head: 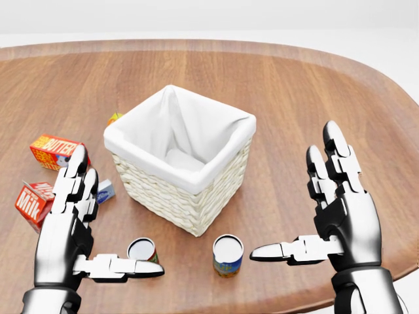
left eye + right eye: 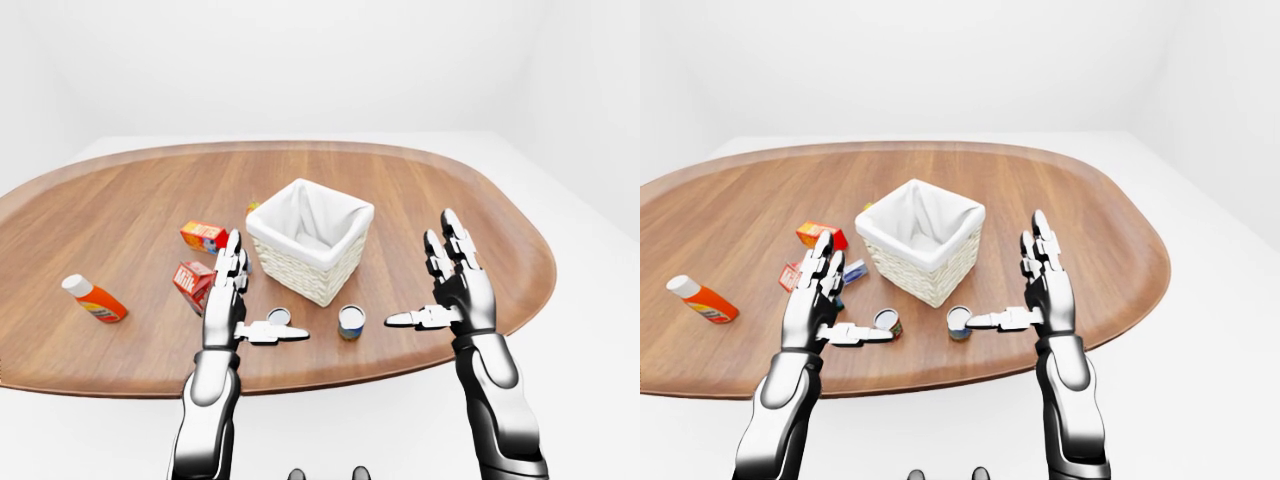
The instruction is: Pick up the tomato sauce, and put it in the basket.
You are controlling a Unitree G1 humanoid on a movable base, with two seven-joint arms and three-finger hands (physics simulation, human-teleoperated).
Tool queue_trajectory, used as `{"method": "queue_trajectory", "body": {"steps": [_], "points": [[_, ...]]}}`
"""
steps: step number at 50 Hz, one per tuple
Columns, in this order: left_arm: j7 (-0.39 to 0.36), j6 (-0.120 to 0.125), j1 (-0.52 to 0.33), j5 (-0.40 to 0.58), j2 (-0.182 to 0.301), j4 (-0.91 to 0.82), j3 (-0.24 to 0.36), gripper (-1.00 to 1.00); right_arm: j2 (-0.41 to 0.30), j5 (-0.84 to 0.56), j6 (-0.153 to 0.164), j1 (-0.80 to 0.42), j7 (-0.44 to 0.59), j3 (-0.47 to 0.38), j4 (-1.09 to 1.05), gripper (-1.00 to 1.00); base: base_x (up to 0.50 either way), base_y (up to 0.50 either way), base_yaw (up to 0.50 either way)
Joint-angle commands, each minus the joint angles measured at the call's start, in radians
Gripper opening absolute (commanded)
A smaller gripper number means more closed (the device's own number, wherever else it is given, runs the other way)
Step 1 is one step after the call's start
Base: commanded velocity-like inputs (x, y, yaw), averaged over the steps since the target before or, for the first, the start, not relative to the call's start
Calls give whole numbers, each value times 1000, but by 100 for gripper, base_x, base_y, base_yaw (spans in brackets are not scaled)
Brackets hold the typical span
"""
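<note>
Two open robot hands hover over a wooden table [image 1: 314, 78] of groceries.
At far left of the left-eye view lies an orange bottle [image 2: 93, 299] with a white cap; in the head view a milk carton [image 1: 31, 204] sits at the left edge below a butter box [image 1: 54, 150]. The left hand [image 1: 69, 229] is spread, thumb out, holding nothing, and its thumb tip overlaps the tomato sauce can [image 1: 143, 250] with red label, low in the frame. Above stands the white-lined wicker basket [image 1: 180, 157]. Right of the sauce, near the basket's lower corner, stands a blue-labelled can [image 1: 227, 255]. The right hand [image 1: 337, 209] is likewise spread and empty.
</note>
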Motion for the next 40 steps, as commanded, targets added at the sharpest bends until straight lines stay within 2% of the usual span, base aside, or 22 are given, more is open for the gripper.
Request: {"method": "queue_trajectory", "body": {"steps": [1, 7, 24, 26, 32, 40], "points": [[0, 0, -5, 0, 0, -2, -1, 100, -1, 8, 0, -2, 10, -1, -6, 100, 50, 0, 0], [0, 0, -5, 0, 0, 4, -1, 100, 1, -18, 0, -3, -1, 7, 15, 100, 47, 0, 0], [-3, 0, -4, 0, 2, -16, 5, 100, 2, 1, 0, -1, 3, 4, 9, 100, 0, 0, 0], [-2, 0, -4, 1, 0, -13, 3, 100, -3, 21, 0, 8, 27, 1, -13, 100, 31, 0, 0], [-1, 0, -6, 1, 0, -5, 0, 100, 0, -44, 0, -10, -19, 12, 35, 100, 50, 0, 0], [0, 0, -5, 2, 0, -2, -1, 100, 2, -29, 0, -5, -9, 9, 26, 100, 3, 0, 0]]}}
